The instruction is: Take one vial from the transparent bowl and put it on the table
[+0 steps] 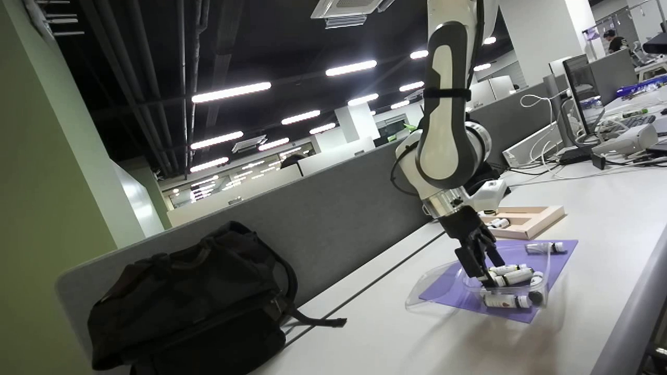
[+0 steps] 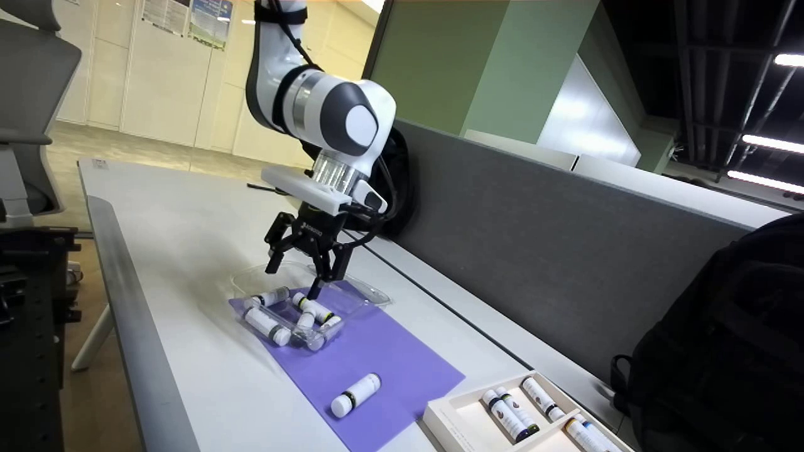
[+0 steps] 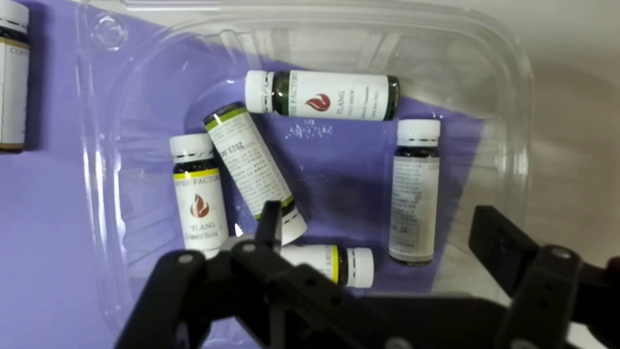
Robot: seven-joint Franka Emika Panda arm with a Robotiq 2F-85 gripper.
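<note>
Transparent bowl point(image 3: 518, 121), fingers point(image 3: 503, 247) apart, partly hiding a vial point(image 3: 319, 257) inside it, another vial point(image 3: 12, 92) beside it cropped in wrist view

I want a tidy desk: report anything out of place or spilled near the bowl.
One vial lies alone on the purple mat, outside the clear bowl; it looks odd because five others lie in the bowl and more in the pale tray. The bowl also extends past the mat's edge. No spill shows.
</note>
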